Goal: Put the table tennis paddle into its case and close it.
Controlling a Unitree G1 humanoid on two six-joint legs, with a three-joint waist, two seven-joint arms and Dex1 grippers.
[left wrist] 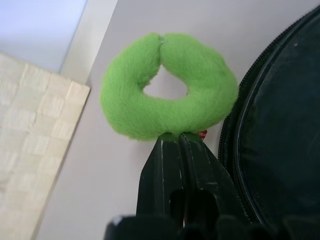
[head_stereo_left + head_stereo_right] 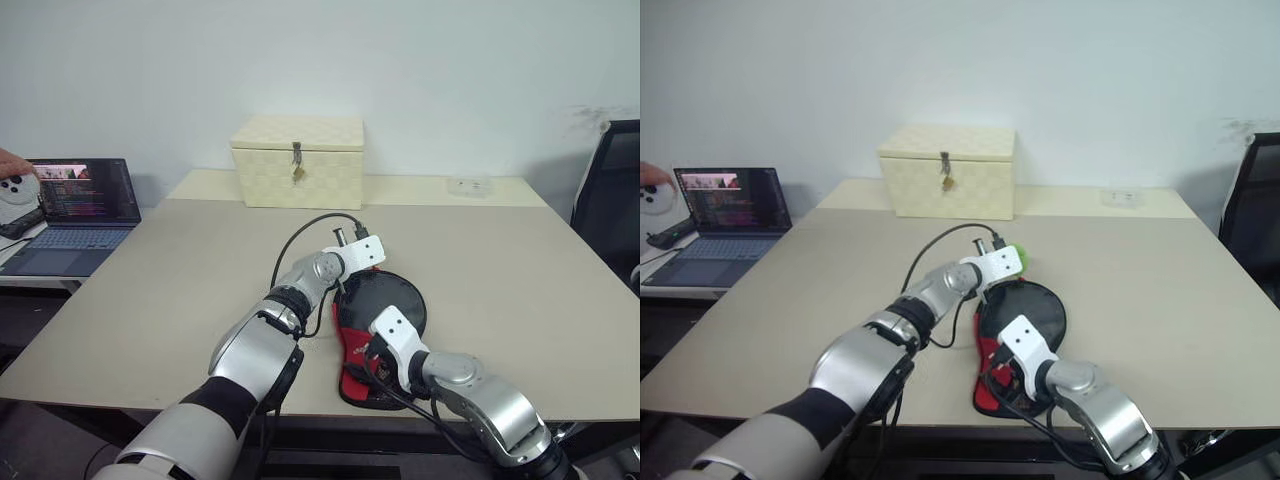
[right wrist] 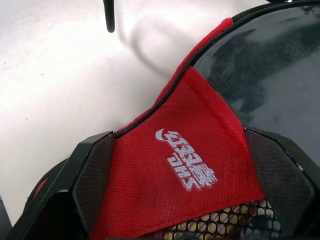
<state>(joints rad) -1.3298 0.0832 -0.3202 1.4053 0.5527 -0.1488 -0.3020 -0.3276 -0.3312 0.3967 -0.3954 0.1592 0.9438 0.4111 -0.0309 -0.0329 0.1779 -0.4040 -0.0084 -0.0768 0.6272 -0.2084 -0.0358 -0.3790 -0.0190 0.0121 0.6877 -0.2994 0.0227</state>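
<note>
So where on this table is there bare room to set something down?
The table is bare right of the case, and on the left toward the laptop. A strip lies free between the case and the woven box. It is crowded around the case, where both hands work.

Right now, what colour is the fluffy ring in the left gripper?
Bright green; the fluffy ring shows best in the left wrist view.

The soft black fabric paddle-shaped case [image 2: 385, 320] with its red handle part bearing a white logo is lying flat near the table's front edge.
</note>
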